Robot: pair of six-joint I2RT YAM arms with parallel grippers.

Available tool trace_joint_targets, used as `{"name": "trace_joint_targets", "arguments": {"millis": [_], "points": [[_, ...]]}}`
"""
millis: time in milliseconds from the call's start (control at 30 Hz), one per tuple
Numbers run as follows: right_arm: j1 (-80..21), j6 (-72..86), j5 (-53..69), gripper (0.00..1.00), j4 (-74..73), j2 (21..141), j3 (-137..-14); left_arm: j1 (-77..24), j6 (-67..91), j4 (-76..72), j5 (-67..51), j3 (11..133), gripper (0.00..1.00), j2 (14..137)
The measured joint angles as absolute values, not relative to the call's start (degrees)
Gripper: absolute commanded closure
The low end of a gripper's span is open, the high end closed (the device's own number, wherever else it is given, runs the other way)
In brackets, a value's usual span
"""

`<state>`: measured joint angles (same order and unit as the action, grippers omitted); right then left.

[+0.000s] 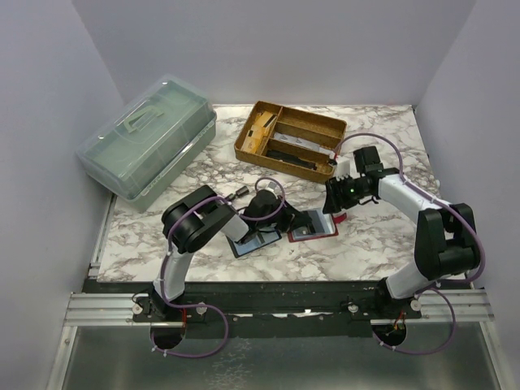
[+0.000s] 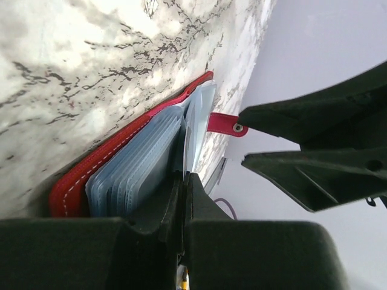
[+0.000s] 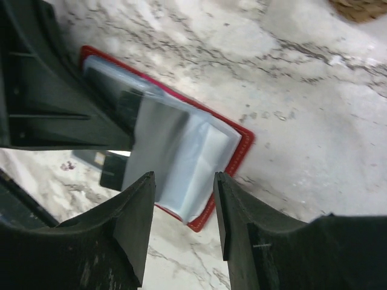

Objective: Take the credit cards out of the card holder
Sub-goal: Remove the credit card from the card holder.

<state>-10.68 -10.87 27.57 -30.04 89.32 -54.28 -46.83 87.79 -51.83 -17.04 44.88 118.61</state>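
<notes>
The left gripper is squeezing shut by shiny blue sleeves in the red card holder. The right gripper is hanging half-open at its 1 o'clock.

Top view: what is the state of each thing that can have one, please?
Card holder: open, flat on table, sleeves fanned.
Left gripper: shut at the sleeves.
Right gripper: open, above it.
Plastic box: lid closed.
Wooden tray: open-topped, holding dark items.
</notes>
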Motion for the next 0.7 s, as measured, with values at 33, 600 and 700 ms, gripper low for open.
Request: {"name": "trace_joint_targets", "arguments": {"millis": [33,600,700], "points": [[-10.66,-11.16,29.12,0.51,-30.20,89.32,-54.43,-46.83,87.39,-50.59,-17.04,45.12,1.00,118.24],[-10.66,-12.47,41.50,0.58,-33.21,94.43,-55.99,-46.59,74.13,-10.33,-16.51,59.48,1.00,110.93],[-10.66,-12.01,41.65,0.58,-33.26,94.63,-56.21,-46.22,72.79,-7.31,-16.51,59.48,1.00,109.58]]}}
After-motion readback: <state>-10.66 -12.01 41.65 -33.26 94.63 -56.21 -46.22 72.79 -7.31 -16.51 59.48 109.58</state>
